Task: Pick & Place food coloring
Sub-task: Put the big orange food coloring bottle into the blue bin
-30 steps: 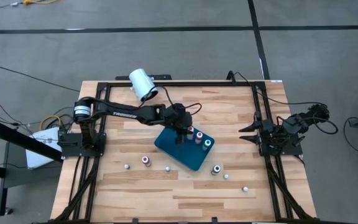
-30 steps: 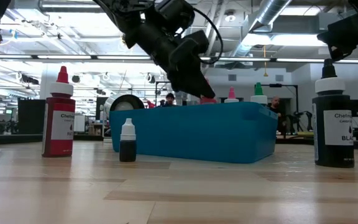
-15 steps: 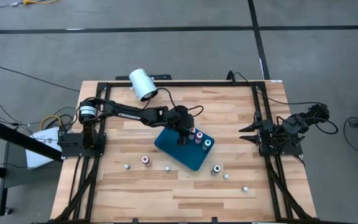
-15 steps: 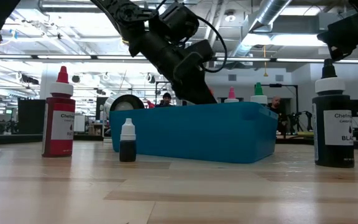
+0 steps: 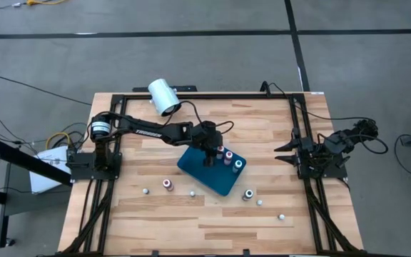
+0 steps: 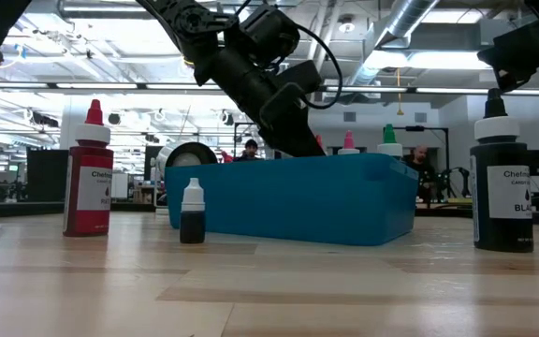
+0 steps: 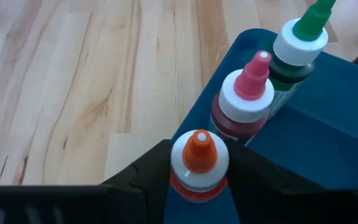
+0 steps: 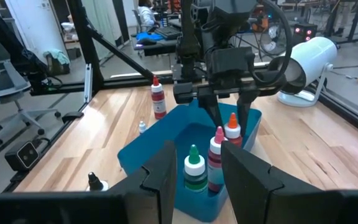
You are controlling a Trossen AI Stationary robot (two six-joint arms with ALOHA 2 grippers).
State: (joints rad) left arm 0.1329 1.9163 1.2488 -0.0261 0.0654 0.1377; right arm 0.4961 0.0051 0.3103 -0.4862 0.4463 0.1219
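Left wrist view: orange-capped food coloring bottle (image 7: 198, 163) standing in teal tray (image 7: 328, 112) beside pink-capped bottle (image 7: 246, 93), left gripper (image 7: 199, 180) lowered since earlier, jaws now loosening around it; placement nearly complete. Right gripper (image 5: 285, 149) parked at bench edge, jaw state unclear.

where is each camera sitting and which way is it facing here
High view: above the table, looking straight down; both arms show, left gripper over the teal tray.
Low view: at tabletop height, looking level across; the left arm reaches down behind the tray wall.
Left wrist view: on the left arm, looking past its fingers at the orange-capped bottle.
Right wrist view: on the parked right arm at the table's right edge, facing the tray.
Both wrist views share the orange-capped bottle.
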